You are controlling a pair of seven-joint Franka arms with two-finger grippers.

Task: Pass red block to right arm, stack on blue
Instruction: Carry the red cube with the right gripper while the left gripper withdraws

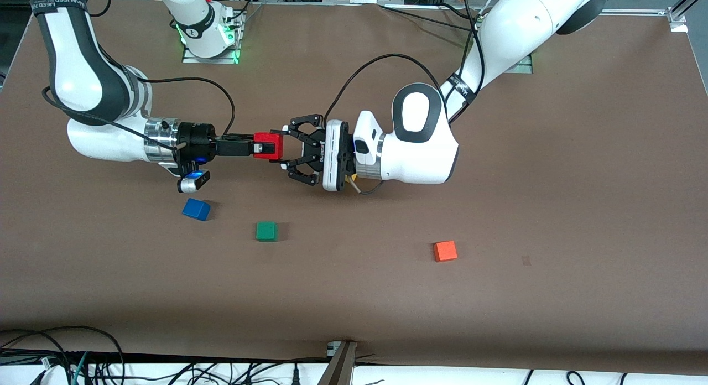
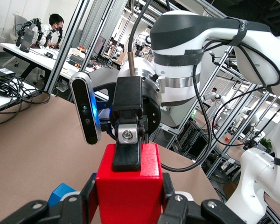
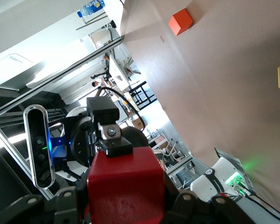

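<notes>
Handover in mid-air over the brown desk (image 1: 498, 208) — the small bright red cube (image 1: 269, 145) sits between both grippers. Risk: if the left releases before the right's grip is firm, the cube drops or twists. Left gripper (image 1: 287, 147), wide black linkage fingers, closed tight on the cube. Right gripper (image 1: 260, 147), slim black straight fingers, closed onto the same cube. Small blue cube (image 1: 196, 209) waits on the desk, below the right wrist, near a green cube (image 1: 266, 231).
</notes>
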